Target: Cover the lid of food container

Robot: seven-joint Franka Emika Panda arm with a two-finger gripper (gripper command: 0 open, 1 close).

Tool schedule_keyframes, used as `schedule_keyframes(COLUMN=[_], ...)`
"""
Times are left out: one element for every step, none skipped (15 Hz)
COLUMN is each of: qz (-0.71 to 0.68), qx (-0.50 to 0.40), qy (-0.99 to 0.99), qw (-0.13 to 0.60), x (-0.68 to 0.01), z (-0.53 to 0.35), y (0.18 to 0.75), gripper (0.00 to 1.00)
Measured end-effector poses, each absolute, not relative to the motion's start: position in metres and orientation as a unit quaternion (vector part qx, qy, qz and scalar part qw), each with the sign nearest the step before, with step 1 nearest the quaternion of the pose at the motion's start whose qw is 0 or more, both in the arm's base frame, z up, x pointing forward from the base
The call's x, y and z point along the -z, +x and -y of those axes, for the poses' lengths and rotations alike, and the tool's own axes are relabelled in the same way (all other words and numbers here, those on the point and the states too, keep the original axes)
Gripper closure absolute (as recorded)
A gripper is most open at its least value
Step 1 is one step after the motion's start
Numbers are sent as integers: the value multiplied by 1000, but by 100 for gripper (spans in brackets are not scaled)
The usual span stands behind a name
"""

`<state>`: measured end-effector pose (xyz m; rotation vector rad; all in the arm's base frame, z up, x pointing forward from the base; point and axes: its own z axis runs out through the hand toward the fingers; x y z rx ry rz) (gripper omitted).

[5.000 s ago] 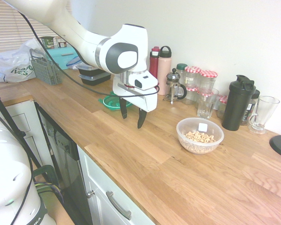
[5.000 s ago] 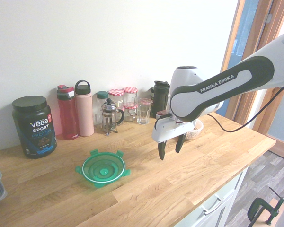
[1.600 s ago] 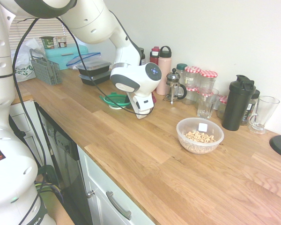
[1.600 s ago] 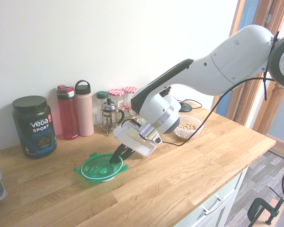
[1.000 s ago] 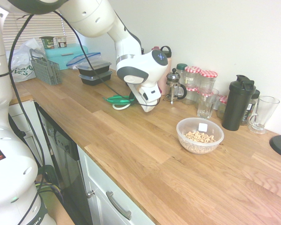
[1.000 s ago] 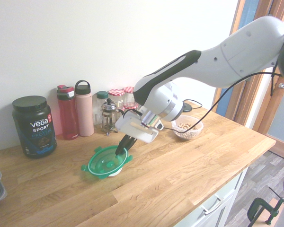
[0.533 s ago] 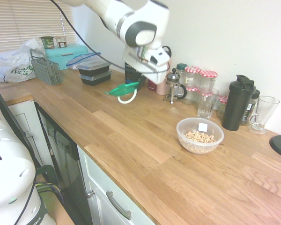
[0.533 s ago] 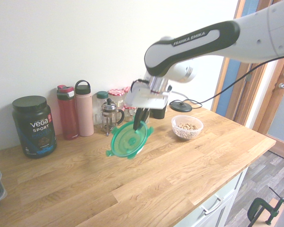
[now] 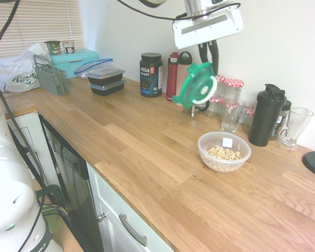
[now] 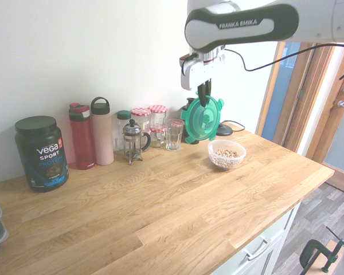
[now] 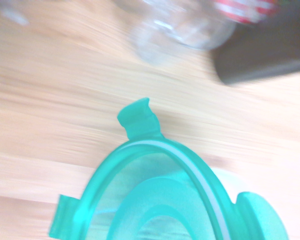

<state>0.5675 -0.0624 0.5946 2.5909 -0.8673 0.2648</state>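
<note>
The round green lid hangs on edge high above the wooden counter, in front of the jars. My gripper is shut on its upper rim and points downward. From the other side the lid faces the camera under the gripper. The food container, a clear bowl with cereal rings and a white label, stands uncovered on the counter, below the lid and nearer the counter's front edge. In the second exterior view the bowl sits below and slightly right of the lid. The wrist view shows the lid and three tabs, blurred.
Along the wall stand a protein tub, a red bottle, a French press, red-capped jars, a drinking glass, a black shaker and a tall glass. Black meal boxes sit far left.
The arm has risen and swung from the bottles' side toward the bowl, carrying the lid. The lid went from tilted low over the counter to hanging upright, much higher.
</note>
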Motion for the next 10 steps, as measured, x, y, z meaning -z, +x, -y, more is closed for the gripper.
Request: schedule_keyframes(qz=[302,295,287,277,264,248,231,212,194,177], qx=[-99,-105,-114,-121,-126,-130,-133,-137,-140,-144], qy=[919,911,902,892,883,874,864,852,840,825], qw=[233,269,303,335,367,397,428,459,487,516], x=[-591,-591,-593,-595,-591,-581,-567,-549,-533,-520], z=[74,85,91,97,100,102,103,101,102,101], y=[570,571,572,572,573,575,577,579,581,584], gripper=[100,100,100,100,100,100,100,100,100,100])
